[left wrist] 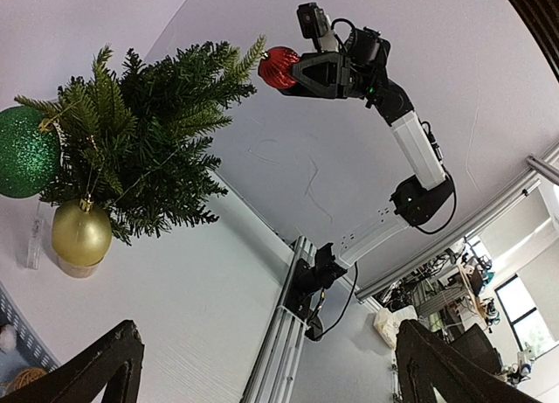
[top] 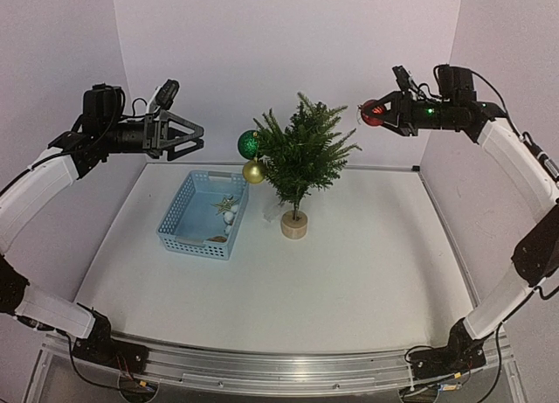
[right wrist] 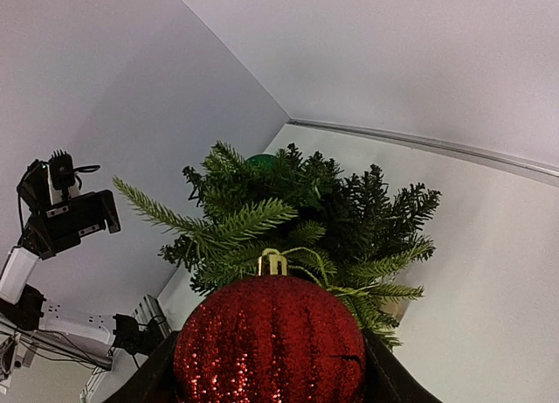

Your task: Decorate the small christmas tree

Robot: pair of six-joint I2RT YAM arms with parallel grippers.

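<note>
From above, the small christmas tree (top: 301,154) stands upright mid-table, tip up and trunk vertical, just right of a blue basket (top: 179,219). A green ball (top: 249,143) and a gold ball (top: 254,170) hang on its left side. The left gripper (top: 201,137) hovers high to the left.

Left wrist: its fingers (left wrist: 87,372) are spread wide, empty.

Right wrist: the right gripper (right wrist: 269,372) pinches a red ball (right wrist: 269,333) beside the tree's upper branches.

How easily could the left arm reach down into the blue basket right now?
Probably easily. The left fingers hang open and empty, up by the blue basket, with nothing between them. The small christmas tree, green ball and gold ball are to the basket's right, clear of that path.
</note>
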